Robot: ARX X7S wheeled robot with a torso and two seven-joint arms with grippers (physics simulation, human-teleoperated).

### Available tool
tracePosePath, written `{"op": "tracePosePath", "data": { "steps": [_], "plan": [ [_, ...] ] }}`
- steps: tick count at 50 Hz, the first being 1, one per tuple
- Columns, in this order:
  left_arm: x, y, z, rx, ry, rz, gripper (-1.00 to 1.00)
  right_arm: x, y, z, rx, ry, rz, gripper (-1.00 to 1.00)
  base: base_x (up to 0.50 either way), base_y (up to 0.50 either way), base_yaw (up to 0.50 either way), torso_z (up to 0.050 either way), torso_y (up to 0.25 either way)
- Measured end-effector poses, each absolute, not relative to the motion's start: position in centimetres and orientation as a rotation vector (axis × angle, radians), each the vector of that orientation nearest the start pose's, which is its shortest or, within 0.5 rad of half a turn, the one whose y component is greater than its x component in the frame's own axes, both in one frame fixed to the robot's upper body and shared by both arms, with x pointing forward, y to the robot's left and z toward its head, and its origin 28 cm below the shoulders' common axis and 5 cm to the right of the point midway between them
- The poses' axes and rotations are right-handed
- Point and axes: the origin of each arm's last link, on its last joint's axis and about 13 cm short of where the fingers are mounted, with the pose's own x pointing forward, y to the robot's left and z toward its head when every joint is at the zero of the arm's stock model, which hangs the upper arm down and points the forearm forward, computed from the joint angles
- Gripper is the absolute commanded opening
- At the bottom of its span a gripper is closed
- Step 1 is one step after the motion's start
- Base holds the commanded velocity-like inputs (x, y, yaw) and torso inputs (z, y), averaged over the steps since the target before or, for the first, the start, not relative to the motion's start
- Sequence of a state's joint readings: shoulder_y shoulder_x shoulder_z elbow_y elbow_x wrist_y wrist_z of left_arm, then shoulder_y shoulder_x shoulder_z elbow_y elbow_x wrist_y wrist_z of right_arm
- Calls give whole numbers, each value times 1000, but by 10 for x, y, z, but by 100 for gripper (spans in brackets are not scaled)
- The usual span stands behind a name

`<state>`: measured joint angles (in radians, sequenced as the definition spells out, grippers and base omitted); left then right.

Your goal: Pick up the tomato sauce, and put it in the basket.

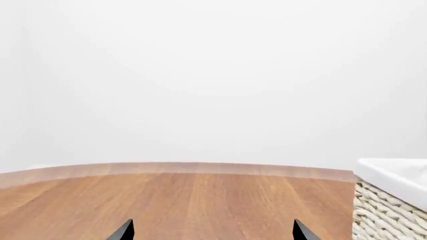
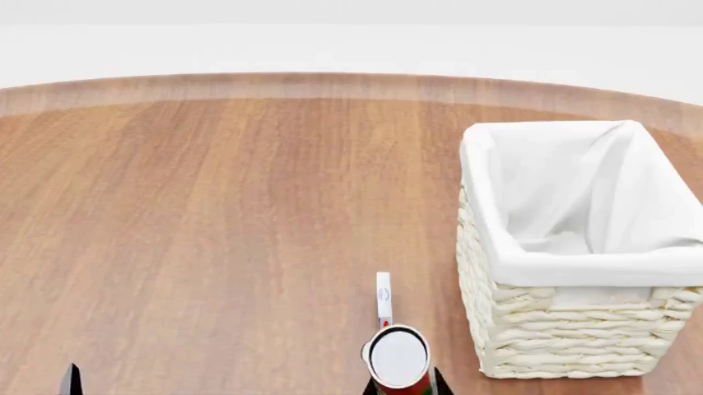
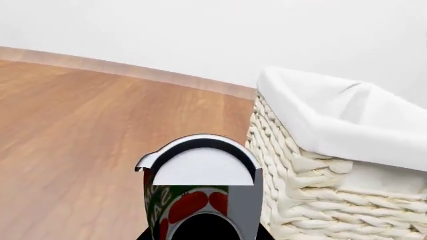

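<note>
Where the head view meets its bottom edge, the tomato sauce (image 2: 398,359) appears just right of centre, silver top up, with two dark fingertips of the right gripper (image 2: 402,383) flanking it on either side (the can sits between them, so the pincer is judged closed on it, its jaws parted only by the can's width). In the right wrist view the same can fills the lower centre, its red-and-green label visible below the lid; whether it is lifted clear of the table (image 2: 197,230) cannot be told. A small upright white object (image 2: 384,298) stands just beyond the can in the head view; its identity is unclear. At the lower left corner a single dark tip of the left gripper (image 1: 212,231) shows; the left wrist view gives both of its tips well apart with bare wood between them, holding nothing.

Farther back, at right of frame, stands the basket (image 2: 549,346), its white liner (image 2: 571,189) folded over the rim and its interior open.

The step in hand is judged to be the carry. Done well, the can rises above the near rim before travelling toward the right of frame, stays upright, and is released only once centred over the liner, lest it strike the woven wall.
</note>
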<state>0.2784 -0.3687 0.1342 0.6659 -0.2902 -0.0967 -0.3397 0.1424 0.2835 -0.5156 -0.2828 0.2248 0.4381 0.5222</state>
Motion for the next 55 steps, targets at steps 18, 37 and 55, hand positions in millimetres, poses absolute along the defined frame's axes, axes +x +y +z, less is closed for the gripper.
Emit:
{"op": "tracePosePath", "data": {
  "steps": [18,37,55],
  "plan": [
    [142,224,96,-40,-211,6,100,235,-58,79,-191,55,15,-100,0,0,0,0,0],
    [142,225,92,-45,-204,9,100,265,-63,120,-192,-2,-11,-100,0,0,0,0,1],
    [142,226,90,-51,-199,14,100,296,-77,154,-185,-17,-73,-100,0,0,0,0,0]
  ]
}}
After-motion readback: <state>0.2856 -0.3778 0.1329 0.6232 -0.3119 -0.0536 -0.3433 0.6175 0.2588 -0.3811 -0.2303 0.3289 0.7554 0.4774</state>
